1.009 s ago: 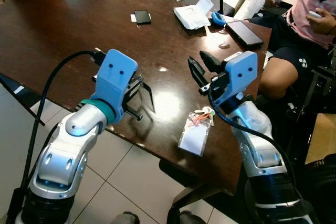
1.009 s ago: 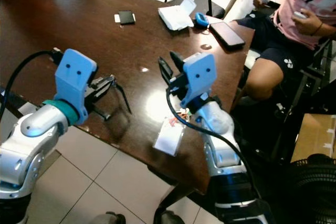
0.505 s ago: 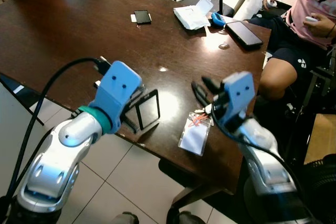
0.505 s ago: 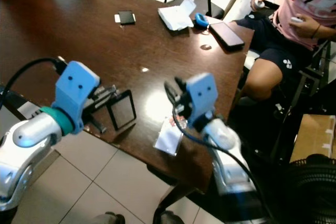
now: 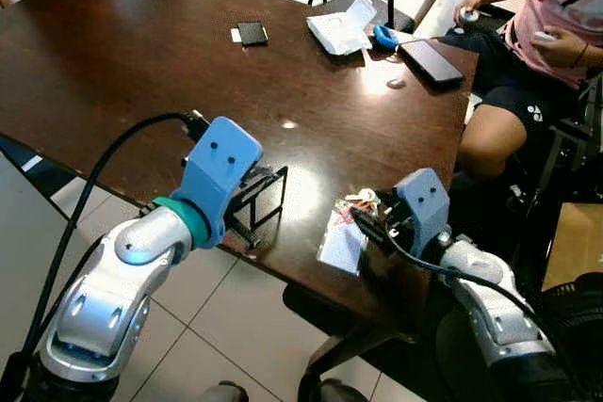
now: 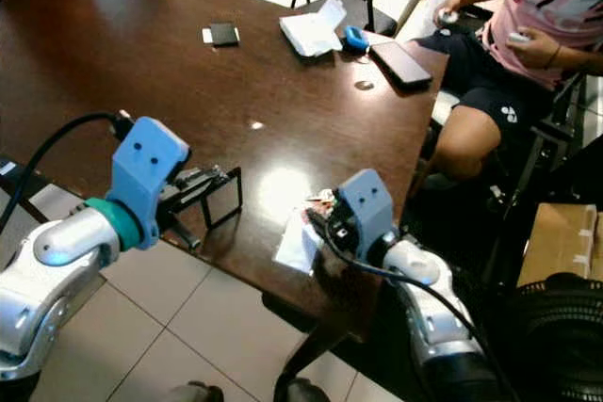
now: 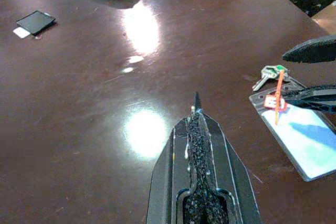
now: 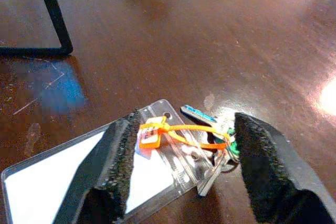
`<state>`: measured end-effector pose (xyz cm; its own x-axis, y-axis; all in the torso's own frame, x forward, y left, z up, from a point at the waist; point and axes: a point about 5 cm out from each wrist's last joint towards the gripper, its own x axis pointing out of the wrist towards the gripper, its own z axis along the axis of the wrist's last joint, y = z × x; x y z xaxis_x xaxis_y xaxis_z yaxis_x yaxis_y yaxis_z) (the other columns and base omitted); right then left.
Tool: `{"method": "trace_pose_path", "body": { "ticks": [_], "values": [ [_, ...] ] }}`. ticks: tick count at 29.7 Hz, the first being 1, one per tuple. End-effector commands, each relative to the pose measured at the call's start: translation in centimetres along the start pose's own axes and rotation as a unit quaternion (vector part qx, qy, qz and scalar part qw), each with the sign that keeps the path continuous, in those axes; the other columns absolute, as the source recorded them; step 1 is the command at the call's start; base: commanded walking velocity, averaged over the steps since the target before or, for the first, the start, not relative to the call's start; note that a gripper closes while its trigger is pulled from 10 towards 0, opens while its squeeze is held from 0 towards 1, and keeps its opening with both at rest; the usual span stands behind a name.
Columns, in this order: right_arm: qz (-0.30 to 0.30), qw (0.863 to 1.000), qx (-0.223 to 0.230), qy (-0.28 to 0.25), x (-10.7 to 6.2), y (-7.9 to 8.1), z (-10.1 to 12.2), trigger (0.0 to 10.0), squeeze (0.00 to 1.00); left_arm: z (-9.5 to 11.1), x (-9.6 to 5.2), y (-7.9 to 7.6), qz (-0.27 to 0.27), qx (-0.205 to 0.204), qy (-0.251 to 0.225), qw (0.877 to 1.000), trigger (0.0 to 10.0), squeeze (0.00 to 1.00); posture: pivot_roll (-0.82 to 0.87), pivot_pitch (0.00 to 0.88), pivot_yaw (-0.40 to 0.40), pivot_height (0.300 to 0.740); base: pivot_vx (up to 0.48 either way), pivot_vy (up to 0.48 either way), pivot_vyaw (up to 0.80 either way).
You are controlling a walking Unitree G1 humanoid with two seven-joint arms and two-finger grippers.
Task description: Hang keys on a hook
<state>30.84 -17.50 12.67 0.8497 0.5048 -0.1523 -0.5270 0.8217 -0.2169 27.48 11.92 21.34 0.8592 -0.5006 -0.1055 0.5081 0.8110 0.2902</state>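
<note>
A small bunch of keys with an orange tie lies on a clear badge holder near the front edge of the dark wooden table. My right gripper is low over them and open, one finger on each side of the keys. My left gripper is shut on a black wire frame stand, held upright by the table's near edge, left of the keys. In the left wrist view the left gripper points left of the keys.
Farther back on the table lie a black phone, a white packet, a blue object and a dark tablet. A person sits at the table's right end. Tiled floor lies below the near edge.
My right arm has dropped from a raised position down to the keys, its fingers now on either side of them. The left gripper has turned the black frame and shifted it slightly right.
</note>
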Motion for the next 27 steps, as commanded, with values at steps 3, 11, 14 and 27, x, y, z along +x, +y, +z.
{"method": "trace_pose_path", "body": {
  "ticks": [3, 11, 14, 27],
  "values": [
    [-0.023, 0.999, 0.023, 0.022, -0.5, -0.6, -0.9, 10.0, 0.00, -0.1, 0.1, 0.0, 0.000, 0.000, 0.010, 1.000, 10.0, 0.00, 0.08, 0.092, 0.031, 0.740, 0.000, 0.000, 0.00],
    [-0.051, 0.998, -0.005, 0.021, -1.0, -1.7, -0.8, 10.0, 0.00, -0.3, 0.2, 0.0, 0.004, -0.002, 0.015, 1.000, 10.0, 0.00, 0.08, 0.096, 0.027, 0.740, 0.000, 0.000, 0.00],
    [-0.065, 0.998, -0.017, 0.014, -1.2, -2.3, -0.7, 10.0, 0.00, -0.3, 0.3, -0.1, 0.002, -0.003, 0.015, 1.000, 10.0, 0.00, 0.07, 0.098, 0.034, 0.740, 0.000, 0.000, 0.00],
    [0.031, 0.991, 0.097, -0.092, -0.7, -1.0, 2.1, 10.0, 0.00, -0.2, 0.3, -0.1, 0.002, -0.002, 0.013, 1.000, 10.0, 0.00, 0.08, 0.103, 0.029, 0.740, 0.000, 0.000, 0.00]
  ]
}}
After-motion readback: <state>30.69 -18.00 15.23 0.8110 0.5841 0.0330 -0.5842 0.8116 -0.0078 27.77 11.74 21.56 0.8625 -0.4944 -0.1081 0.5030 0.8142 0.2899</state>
